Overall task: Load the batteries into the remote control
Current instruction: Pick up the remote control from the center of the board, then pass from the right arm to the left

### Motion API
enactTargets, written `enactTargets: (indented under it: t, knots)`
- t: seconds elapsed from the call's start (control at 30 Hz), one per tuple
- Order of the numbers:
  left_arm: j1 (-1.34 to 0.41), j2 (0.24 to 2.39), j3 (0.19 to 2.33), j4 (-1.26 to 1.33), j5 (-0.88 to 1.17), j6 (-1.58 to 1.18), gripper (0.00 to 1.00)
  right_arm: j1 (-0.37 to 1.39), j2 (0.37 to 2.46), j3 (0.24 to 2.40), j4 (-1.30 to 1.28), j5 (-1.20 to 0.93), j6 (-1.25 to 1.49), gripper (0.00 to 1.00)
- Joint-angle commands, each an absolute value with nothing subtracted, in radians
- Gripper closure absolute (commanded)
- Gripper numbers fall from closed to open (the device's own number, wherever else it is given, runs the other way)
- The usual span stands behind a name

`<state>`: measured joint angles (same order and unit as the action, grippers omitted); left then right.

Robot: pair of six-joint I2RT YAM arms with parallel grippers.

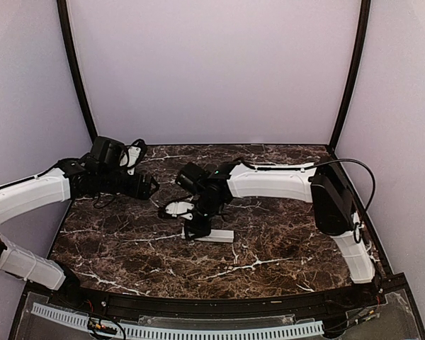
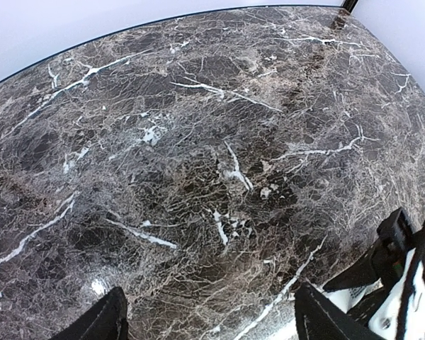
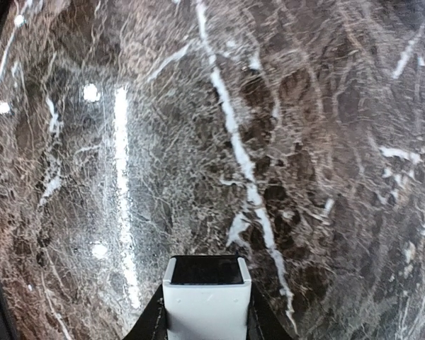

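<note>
The remote control (image 1: 219, 236) is a slim white bar lying on the marble table (image 1: 283, 248) near the middle. My right gripper (image 1: 198, 228) reaches down onto its left end. In the right wrist view the black fingers (image 3: 153, 322) press on both sides of the remote control (image 3: 207, 301). Its end shows a dark recess. My left gripper (image 1: 150, 186) hovers at the left rear of the table. Its fingers (image 2: 105, 320) stand wide apart over bare marble, with nothing between them. The batteries are out of view.
A white part (image 1: 177, 207) shows just left of the right wrist; I cannot tell what it is. The right arm's black and white parts (image 2: 404, 283) fill the lower right corner of the left wrist view. Lilac walls close in the table on three sides.
</note>
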<state>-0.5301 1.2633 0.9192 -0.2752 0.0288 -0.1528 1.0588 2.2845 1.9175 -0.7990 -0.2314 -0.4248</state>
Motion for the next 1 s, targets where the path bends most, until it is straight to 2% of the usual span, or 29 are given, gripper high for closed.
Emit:
enactTargets:
  t: [0.0,0.13,0.23,0.4,0.6,0.7,0.83,0.97]
  knots:
    - [-0.525,1.224,0.900,-0.248,0.056,-0.127,0.20,1.004,2.146,1.901,-0.728,-0.338,-0.310,0.91]
    - [-0.525,1.179,0.877,-0.192,0.092,-0.119,0.21,0.945,2.032,1.850,-0.624,-0.440,-0.210,0.93]
    - [-0.526,1.122,0.841,-0.104,0.208,-0.112,0.22,0.904,1.941,1.797,-0.501,-0.508,-0.111,0.94]
    - [-0.562,1.026,0.745,0.224,0.385,-0.121,0.22,0.852,1.834,1.726,-0.316,-0.550,0.068,0.95]
    - [-0.654,1.150,0.802,0.391,0.543,-0.170,0.16,0.836,1.800,1.724,-0.206,-0.634,0.185,0.95]
    - [-0.665,1.206,0.823,0.507,0.585,-0.223,0.10,0.836,1.775,1.712,-0.158,-0.657,0.220,0.95]
    - [-0.672,1.243,0.846,0.557,0.611,-0.244,0.09,0.836,1.742,1.677,-0.097,-0.672,0.244,0.95]
    - [-0.676,1.267,0.853,0.557,0.627,-0.263,0.12,0.835,1.729,1.668,-0.071,-0.672,0.264,0.96]
